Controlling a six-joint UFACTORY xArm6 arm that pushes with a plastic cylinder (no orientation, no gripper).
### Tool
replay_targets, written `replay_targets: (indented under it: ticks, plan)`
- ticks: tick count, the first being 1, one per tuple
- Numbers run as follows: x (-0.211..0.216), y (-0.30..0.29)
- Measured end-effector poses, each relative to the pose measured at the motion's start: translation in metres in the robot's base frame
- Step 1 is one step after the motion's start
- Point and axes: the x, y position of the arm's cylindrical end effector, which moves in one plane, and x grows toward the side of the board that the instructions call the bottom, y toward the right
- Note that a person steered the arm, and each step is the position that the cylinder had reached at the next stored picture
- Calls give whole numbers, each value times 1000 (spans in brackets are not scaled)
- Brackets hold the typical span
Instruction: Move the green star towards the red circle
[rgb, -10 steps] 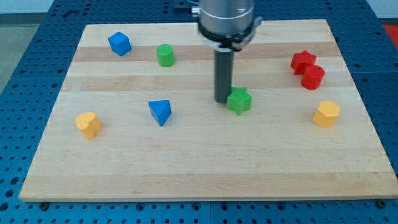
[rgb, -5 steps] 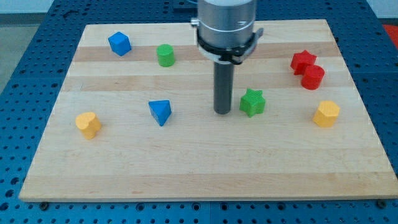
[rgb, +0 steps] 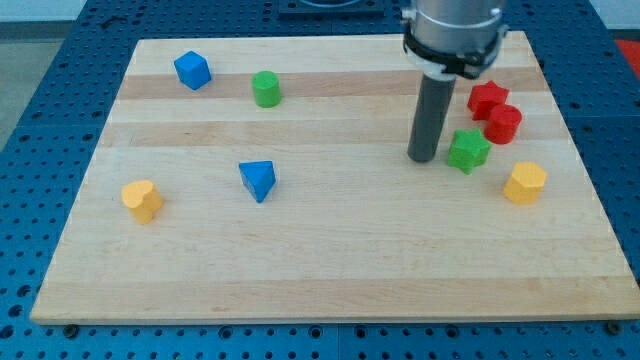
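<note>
The green star (rgb: 468, 150) lies on the wooden board at the view's right. The red circle (rgb: 503, 123) sits just up and right of it, a small gap apart. A red star (rgb: 487, 98) touches the red circle on its upper left. My tip (rgb: 423, 158) stands on the board close against the green star's left side.
A yellow block (rgb: 525, 183) lies below and right of the green star. A green cylinder (rgb: 266, 88) and a blue cube (rgb: 192, 70) are at the top left. A blue triangle (rgb: 258, 179) and a yellow block (rgb: 142, 199) are at the left.
My tip has moved right and slightly up, pushing the green star from the board's middle to just beside the red circle.
</note>
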Motion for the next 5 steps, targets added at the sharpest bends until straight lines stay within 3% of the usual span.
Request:
replay_targets:
  ticks: [1,5]
  plan:
    - [-16,14]
    - [-3,35]
